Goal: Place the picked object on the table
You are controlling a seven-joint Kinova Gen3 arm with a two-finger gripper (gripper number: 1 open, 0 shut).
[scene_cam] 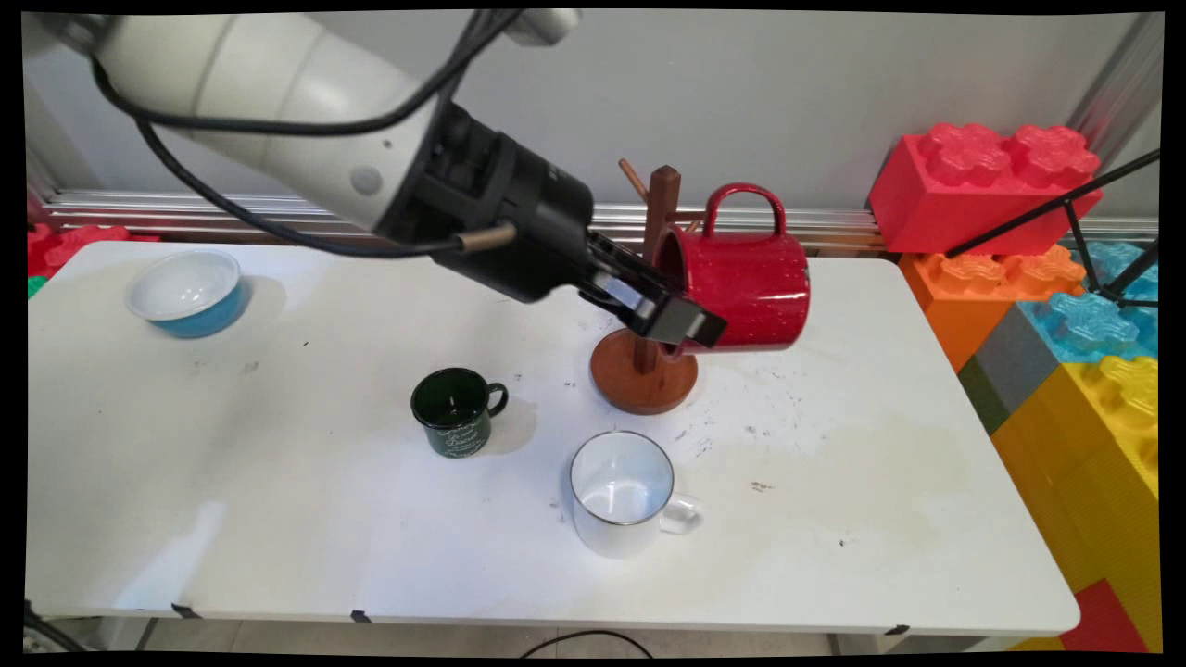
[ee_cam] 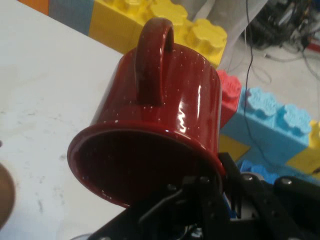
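We see the arm reaching in from the upper left, sloping down to the right, its gripper [scene_cam: 681, 324] clamped on the rim of a red mug [scene_cam: 746, 278]. One finger sits inside the mouth, the other outside the wall. The mug hangs on its side in the air, handle up, mouth toward the gripper, just beside the wooden mug tree [scene_cam: 649, 343]. On the white table [scene_cam: 880, 482] below stand a white mug [scene_cam: 623, 491], a dark green mug [scene_cam: 454, 410] and, far left, a blue bowl [scene_cam: 188, 292].
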